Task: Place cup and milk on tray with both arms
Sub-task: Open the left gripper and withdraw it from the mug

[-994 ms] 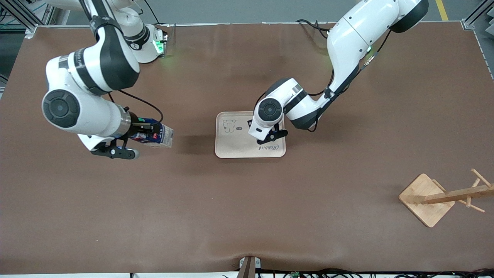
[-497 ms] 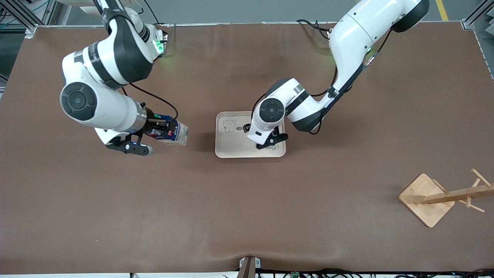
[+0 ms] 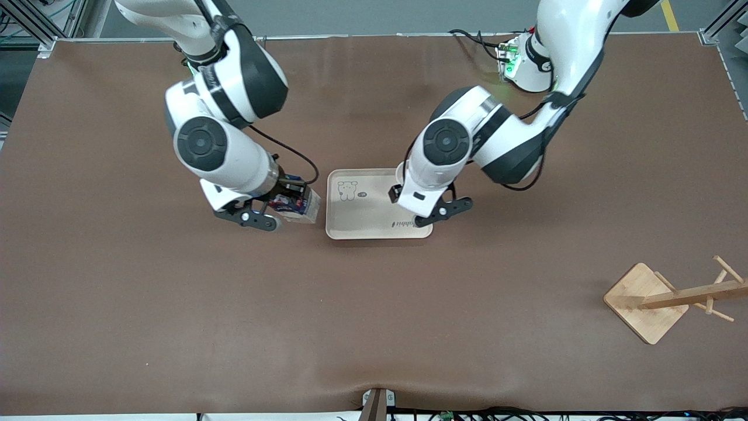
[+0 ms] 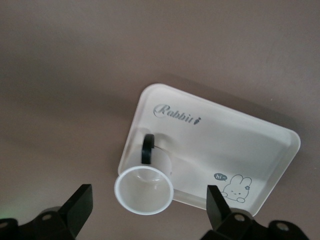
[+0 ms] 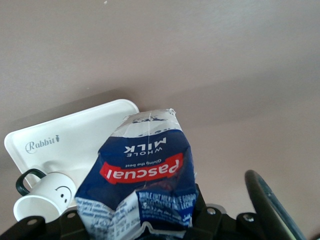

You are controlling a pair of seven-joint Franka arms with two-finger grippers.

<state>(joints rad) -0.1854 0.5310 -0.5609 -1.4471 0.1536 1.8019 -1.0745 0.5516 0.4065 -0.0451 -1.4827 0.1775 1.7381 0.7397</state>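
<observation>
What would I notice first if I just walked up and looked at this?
Probably the two big white arms bent over the table's middle. The right gripper holds the blue milk tilted in the air just beside the cream tray. The left gripper hangs open above the white cup, which stands on the tray at the edge nearer the arms' bases.

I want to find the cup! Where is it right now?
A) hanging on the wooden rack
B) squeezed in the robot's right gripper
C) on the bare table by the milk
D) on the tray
D: the cup stands on the tray, with the left gripper open above it, while the right gripper holds the milk instead.
</observation>
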